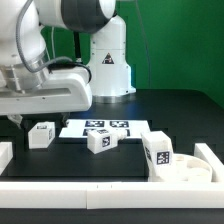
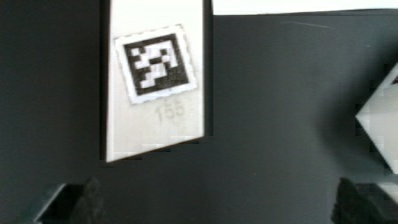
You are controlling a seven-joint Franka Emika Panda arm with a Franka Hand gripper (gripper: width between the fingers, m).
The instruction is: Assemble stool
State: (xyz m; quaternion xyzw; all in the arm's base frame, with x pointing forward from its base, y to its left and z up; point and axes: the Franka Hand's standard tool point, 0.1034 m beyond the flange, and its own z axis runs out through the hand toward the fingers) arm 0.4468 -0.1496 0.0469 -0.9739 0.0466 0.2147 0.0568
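The round white seat (image 1: pixel 192 170) lies flat at the exterior view's right, and one tagged leg (image 1: pixel 157 151) stands upright on it. A second leg (image 1: pixel 101 141) lies in front of the marker board (image 1: pixel 105 127). A third leg (image 1: pixel 42 134) lies to the exterior view's left. My gripper (image 2: pixel 221 212) is open and empty above the black table, its dark fingertips (image 2: pixel 71 205) far apart. In the exterior view the arm's wrist (image 1: pixel 45 92) hangs at the left with the gripper in view. The wrist view shows a flat white strip with one tag (image 2: pixel 157 75) and a white corner (image 2: pixel 381 125) at the edge.
The arm's white base (image 1: pixel 108 62) stands at the back centre. Long white border rails run along the front (image 1: pixel 90 190), the exterior view's left (image 1: pixel 5 155) and right (image 1: pixel 210 155). The table is black, with a green backdrop behind.
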